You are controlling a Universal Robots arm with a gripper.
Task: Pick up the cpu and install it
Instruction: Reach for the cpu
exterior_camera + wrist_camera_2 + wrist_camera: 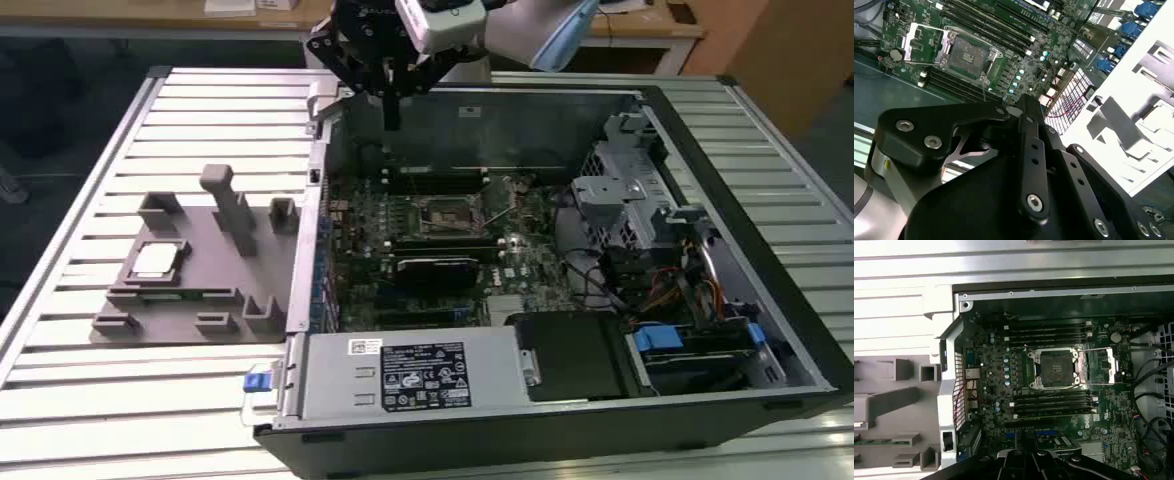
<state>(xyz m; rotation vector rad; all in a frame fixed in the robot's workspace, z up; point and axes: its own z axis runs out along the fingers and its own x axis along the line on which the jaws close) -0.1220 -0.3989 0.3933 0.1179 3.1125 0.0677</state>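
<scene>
One cpu (156, 260) lies flat in the exterior view, seated in a shallow nest on the grey holder plate (214, 268), toward that plate's edge on the exterior view's left. The plate rests on the slatted bench (80, 400) just beside the open computer case (534, 435). The cpu shows as a small, thin square with a pale silver top inside a darker rim. I judge it light, stiff and slick on top, with a delicate underside. It is best taken by two opposite side edges, kept level and squeezed only gently, though the nest's walls may leave little room there. The gripper (391, 122) hangs over the case's far edge, well apart from the cpu, its jaws closed on nothing. The socket (447, 212) sits near the middle of the motherboard (534, 265).

In the second wrist view the gripper (1022, 101) narrows to a closed, empty tip above the board. Beyond it the socket (968, 54) lies bare, with its retaining frame (921, 42) swung open alongside.

In the first wrist view the socket (1055, 369) looks empty, set between rows of memory slots (1046, 332), with the open frame (1096, 365) next to it. The holder plate (884, 410) lies outside the case wall (949, 390).
</scene>
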